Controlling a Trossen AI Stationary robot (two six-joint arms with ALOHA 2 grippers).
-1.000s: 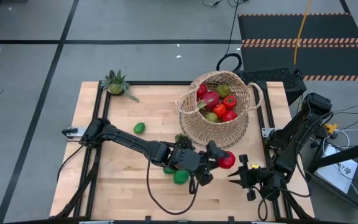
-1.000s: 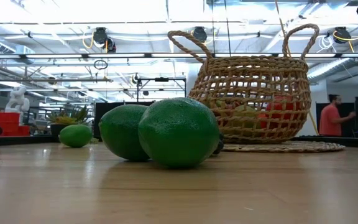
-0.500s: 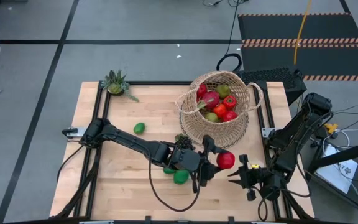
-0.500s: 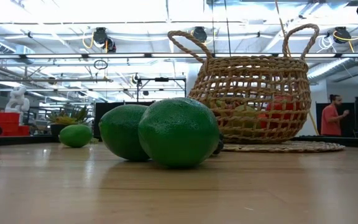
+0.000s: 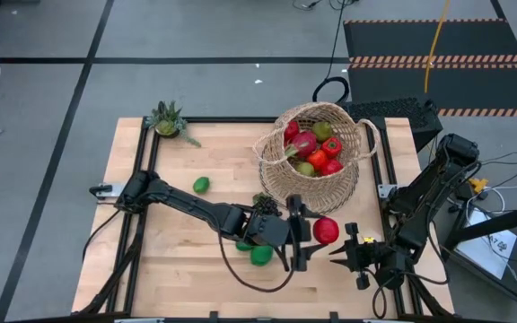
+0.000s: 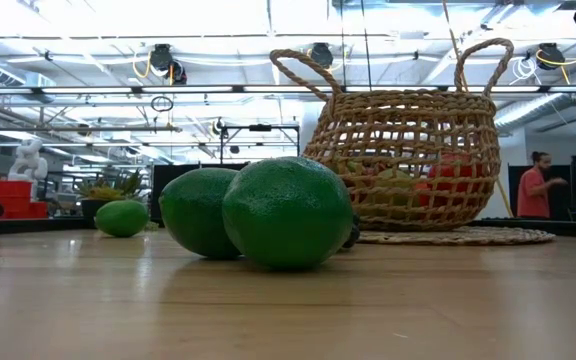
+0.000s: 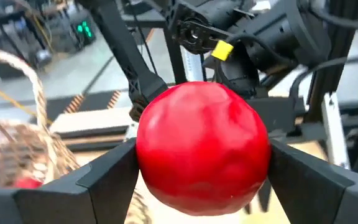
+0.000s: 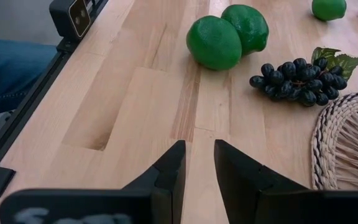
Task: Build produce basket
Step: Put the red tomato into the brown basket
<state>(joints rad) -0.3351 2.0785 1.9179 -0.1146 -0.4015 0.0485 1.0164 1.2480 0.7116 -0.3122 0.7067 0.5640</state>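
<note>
Left gripper: clamped on a red apple, held just near of the wicker basket. Basket: far right on the table, holding red and green produce. Loose items: two limes near-centre, one lime farther left, dark grapes. Right gripper: near right, fingers nearly closed, holding nothing.

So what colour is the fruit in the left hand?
Red: the apple between the left hand's fingers, clearest in the left wrist view.
</note>
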